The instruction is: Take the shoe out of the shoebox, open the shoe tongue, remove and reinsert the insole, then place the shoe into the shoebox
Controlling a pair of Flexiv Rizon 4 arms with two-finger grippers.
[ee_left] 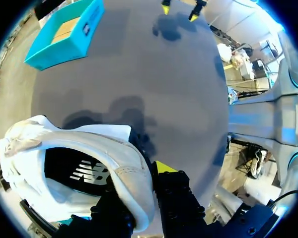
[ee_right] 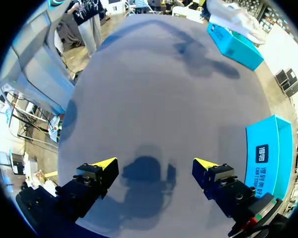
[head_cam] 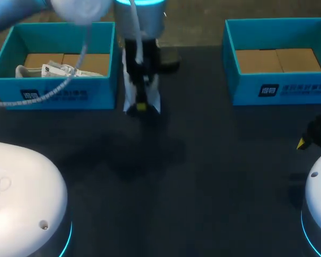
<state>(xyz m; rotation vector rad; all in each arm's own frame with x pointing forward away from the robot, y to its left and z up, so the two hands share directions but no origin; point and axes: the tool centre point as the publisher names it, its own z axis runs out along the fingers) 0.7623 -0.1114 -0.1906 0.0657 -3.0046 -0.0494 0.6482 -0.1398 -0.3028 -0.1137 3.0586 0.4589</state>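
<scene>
A white shoe (head_cam: 142, 88) hangs sole-down well above the table, beside the left shoebox (head_cam: 53, 85). My left gripper (head_cam: 140, 107) is shut on the shoe. In the left wrist view the fingers (ee_left: 165, 167) pinch the rim of the shoe (ee_left: 89, 144) at its opening, and the dark insole (ee_left: 74, 171) shows inside. My right gripper (ee_right: 156, 166) stands open over bare table near the right shoebox (ee_right: 268, 153), with nothing between its fingers. In the head view only one yellow tip of the right gripper (head_cam: 304, 142) shows at the right edge.
The left shoebox holds the other white shoe (head_cam: 53, 69) on a cardboard floor. The right shoebox (head_cam: 278, 59) at the back right shows only its cardboard floor. The dark table (head_cam: 203, 171) lies between the two arm bases.
</scene>
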